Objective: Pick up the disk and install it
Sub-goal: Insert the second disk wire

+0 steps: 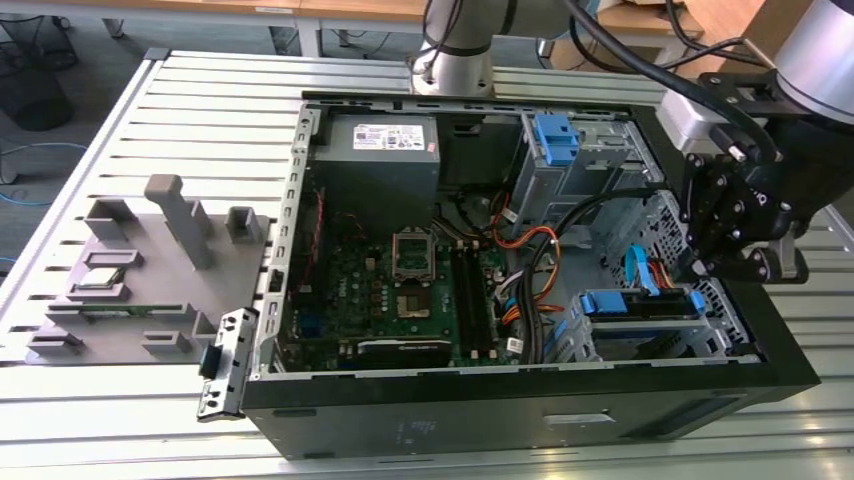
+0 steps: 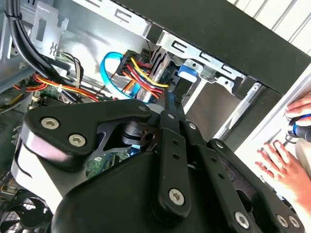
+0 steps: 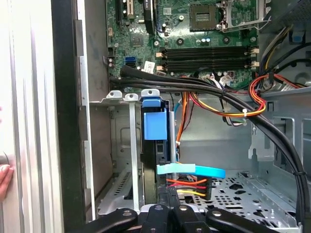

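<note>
The disk (image 1: 638, 303), framed by its bright blue bracket, sits in the drive cage at the front corner of the open computer case (image 1: 534, 400), on the exterior view's right. In the first wrist view the disk (image 3: 155, 124) stands on edge in that bay, with a light blue data cable (image 3: 192, 170) and coloured power wires at its near end. My gripper (image 1: 731, 268) hangs just above that corner of the case. Its fingers are drawn together, and the gripper (image 3: 169, 194) points at the cabled end of the disk. I cannot tell whether they touch.
A bare blue bracket (image 1: 554, 138) sits in the upper bay, and a grey power supply (image 1: 380, 150) lies at the case's far corner. Thick black cables (image 3: 204, 90) cross the motherboard (image 1: 400, 280). A person's hand (image 2: 286, 162) rests beside the case. A grey fixture (image 1: 134, 270) stands on the exterior view's left.
</note>
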{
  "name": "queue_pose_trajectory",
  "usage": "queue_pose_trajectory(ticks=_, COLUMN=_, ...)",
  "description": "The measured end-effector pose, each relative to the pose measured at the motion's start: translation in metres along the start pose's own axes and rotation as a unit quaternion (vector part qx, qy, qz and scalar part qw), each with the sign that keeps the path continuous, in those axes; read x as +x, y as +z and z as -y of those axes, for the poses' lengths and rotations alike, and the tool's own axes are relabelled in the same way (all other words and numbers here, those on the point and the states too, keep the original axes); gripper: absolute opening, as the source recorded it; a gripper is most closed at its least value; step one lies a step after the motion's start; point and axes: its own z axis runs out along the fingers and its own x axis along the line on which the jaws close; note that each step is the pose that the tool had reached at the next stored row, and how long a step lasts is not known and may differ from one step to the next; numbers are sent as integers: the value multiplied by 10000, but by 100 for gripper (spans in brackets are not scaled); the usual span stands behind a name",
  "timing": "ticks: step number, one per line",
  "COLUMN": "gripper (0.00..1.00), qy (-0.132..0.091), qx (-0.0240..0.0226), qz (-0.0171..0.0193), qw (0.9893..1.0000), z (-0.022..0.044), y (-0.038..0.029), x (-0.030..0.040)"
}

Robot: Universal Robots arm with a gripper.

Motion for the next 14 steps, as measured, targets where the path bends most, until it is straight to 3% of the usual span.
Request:
queue_pose_trajectory(ticks=2, gripper=11, qy=1, qx=-1, qz=30, qw=10000, z=1, y=8, x=5)
queue_pose_trajectory(ticks=3, gripper=11, qy=2, qx=-3, qz=70, qw=10000, z=1, y=12, x=7)
queue_pose_trajectory(ticks=4, gripper=11, qy=5, qx=-7, qz=144, qw=9999, z=1, y=18, x=16)
queue_pose_trajectory(ticks=14, gripper=11, qy=5, qx=-8, qz=161, qw=9999, z=6, y=76, x=49)
